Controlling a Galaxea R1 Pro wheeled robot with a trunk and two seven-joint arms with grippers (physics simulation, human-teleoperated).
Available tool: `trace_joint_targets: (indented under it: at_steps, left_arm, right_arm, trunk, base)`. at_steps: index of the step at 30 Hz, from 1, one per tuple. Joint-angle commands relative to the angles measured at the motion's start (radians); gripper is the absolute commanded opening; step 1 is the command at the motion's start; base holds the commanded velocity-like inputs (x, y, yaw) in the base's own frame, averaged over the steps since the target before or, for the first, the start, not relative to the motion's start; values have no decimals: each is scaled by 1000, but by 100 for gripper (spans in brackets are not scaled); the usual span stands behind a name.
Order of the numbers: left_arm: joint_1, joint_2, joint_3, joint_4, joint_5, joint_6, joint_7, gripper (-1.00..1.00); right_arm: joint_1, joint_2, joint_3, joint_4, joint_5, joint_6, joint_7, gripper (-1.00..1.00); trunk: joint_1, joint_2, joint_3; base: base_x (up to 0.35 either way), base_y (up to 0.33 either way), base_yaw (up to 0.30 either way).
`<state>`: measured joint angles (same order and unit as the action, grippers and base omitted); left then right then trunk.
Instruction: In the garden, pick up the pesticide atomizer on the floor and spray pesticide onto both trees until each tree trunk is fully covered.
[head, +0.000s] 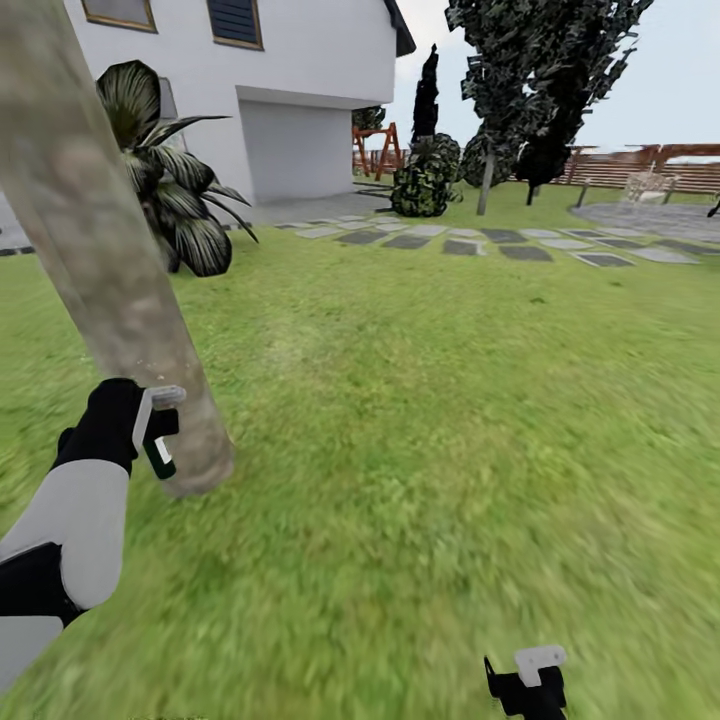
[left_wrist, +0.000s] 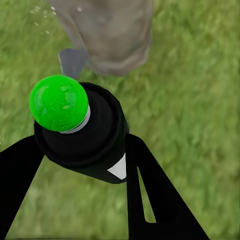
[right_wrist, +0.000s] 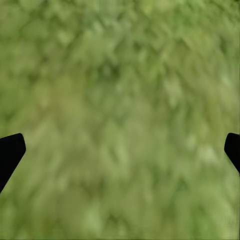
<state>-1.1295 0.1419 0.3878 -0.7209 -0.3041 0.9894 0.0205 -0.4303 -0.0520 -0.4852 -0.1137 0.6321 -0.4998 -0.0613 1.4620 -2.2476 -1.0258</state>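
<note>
Nearest the camera in the head view, at about five o'clock, the right gripper (head: 527, 680) hangs low over the grass (head: 430, 480). In the right wrist view its two dark fingertips (right_wrist: 10, 152) sit at opposite edges with bare lawn between them, so it is spread wide and holds nothing.

At about eight o'clock the left arm reaches forward, and the left gripper (head: 158, 428) is clenched on the pesticide atomizer (head: 160, 455), a small dark bottle. In the head view it shows a dark green-black body with a white edge beside the grey-white finger. In the left wrist view the atomizer (left_wrist: 92, 142) looks different — a squat black cylinder with a small white triangular patch low on its side, a thin silver collar, and a bright glossy green ball on top. The black fingers (left_wrist: 150, 195) press against it on both sides.

Just beyond the bottle stands the tree trunk (head: 110, 270), a smooth grey-brown mottled column, slightly flared at the base where it meets the grass. In the head view it runs from ten o'clock down toward eight. The atomizer is just beside its base; whether it touches cannot be told. A few tiny white specks (left_wrist: 40, 10) of pesticide dot the grass near the trunk.

Farther off lie grey stepping stones (head: 470, 245), a broad-leaved plant (head: 175, 190), a white house (head: 290, 90) — and at one o'clock the second tree (head: 520, 90) by the wooden fence (head: 650, 170).
</note>
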Motion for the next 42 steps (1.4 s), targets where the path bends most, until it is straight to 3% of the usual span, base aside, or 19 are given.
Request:
trace_joint_targets:
  at_steps: [1, 14, 23, 28, 30, 33, 42]
  left_arm:
    - [0, -1, 2, 0, 0, 3, 2, -100]
    - [8, -1, 2, 8, 0, 0, 5, -100]
    - [139, 8, 19, 5, 9, -17, 5, -100]
    - [157, 8, 25, 7, 11, -76, 5, -100]
    - [164, 6, 50, 7, 11, -96, 5, -100]
    - [166, 3, 71, 8, 12, -104, 6, -100]
    - [181, -1, 73, 11, 9, -108, 6, -100]
  right_arm:
    - [-1, 0, -4, 2, 11, -3, -6, 100]
    - [-1, -2, -4, 2, 11, -3, -7, 100]
    - [-1, 1, -4, 2, 10, -3, -8, 100]
    - [-1, 1, -4, 2, 11, -3, -7, 100]
    - [-1, 1, -4, 2, 11, -3, -8, 100]
    - [-1, 1, -4, 2, 11, -3, -8, 100]
    - [-1, 1, -4, 2, 11, -3, -6, 100]
  trunk:
    - [0, 0, -1]
    - [0, 0, -1]
    - [0, 0, -1]
    - [0, 0, -1]
    - [0, 0, -1]
    - [0, 0, -1]
    - [0, 0, -1]
  base:
    - [103, -259, 274]
    - [110, -260, 88]
    - [82, -266, 101]
    - [121, -260, 271]
    - [210, -211, 275]
    - [235, -187, 275]
    - [217, -195, 167]
